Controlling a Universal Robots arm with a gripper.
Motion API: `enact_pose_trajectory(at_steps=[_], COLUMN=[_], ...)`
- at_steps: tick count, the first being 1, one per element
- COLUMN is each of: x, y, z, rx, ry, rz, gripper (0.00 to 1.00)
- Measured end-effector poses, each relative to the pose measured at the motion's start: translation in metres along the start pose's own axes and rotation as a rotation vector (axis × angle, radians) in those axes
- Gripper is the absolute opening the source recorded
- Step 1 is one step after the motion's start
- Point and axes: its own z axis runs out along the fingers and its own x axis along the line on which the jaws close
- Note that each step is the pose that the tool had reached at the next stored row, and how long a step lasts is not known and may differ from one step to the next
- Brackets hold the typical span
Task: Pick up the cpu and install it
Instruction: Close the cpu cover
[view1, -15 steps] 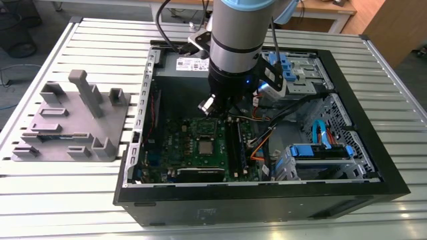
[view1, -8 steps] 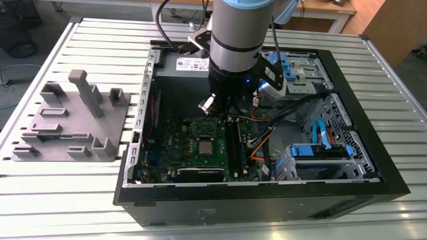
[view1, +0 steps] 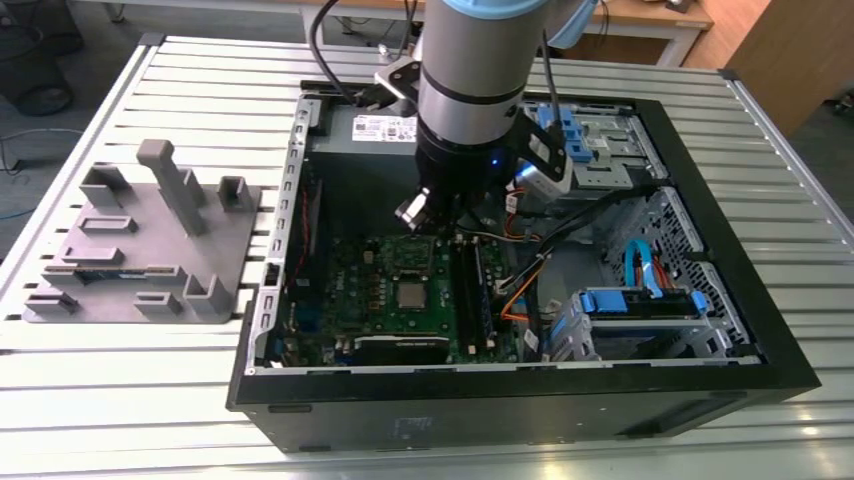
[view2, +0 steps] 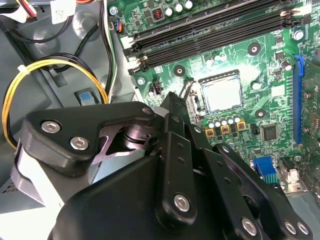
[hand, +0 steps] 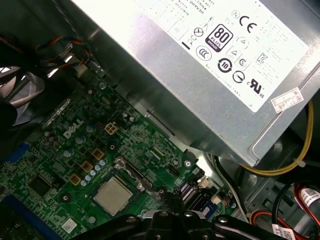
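The cpu (view1: 411, 294) is a small silver square lying flat in the socket in the middle of the green motherboard (view1: 360, 290), inside the open computer case. Both wrist views show it from above: cpu (view2: 222, 93), cpu (hand: 113, 195). My gripper (view1: 441, 222) hangs over the board on the power-supply side of the socket, apart from the chip. Its black fingers (view2: 172, 107) come together in a narrow tip with nothing held between them. The same gripper (hand: 170, 214) appears as dark linkage just beside the socket.
A grey plastic tray (view1: 134, 250) with upright blocks stands outside the case on the exterior view's left. The silver power supply (hand: 200, 75), black memory slots (view2: 210, 30), yellow and black cables (view2: 50, 65) and a blue drive cage (view1: 641, 300) crowd the case.
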Motion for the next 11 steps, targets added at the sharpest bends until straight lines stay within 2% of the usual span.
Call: enact_pose_trajectory(at_steps=[11], x=[0.0023], y=[0.0004], z=[-0.0001], rx=[0.0019], ry=[-0.0022], rz=[-0.001], gripper=[0.13])
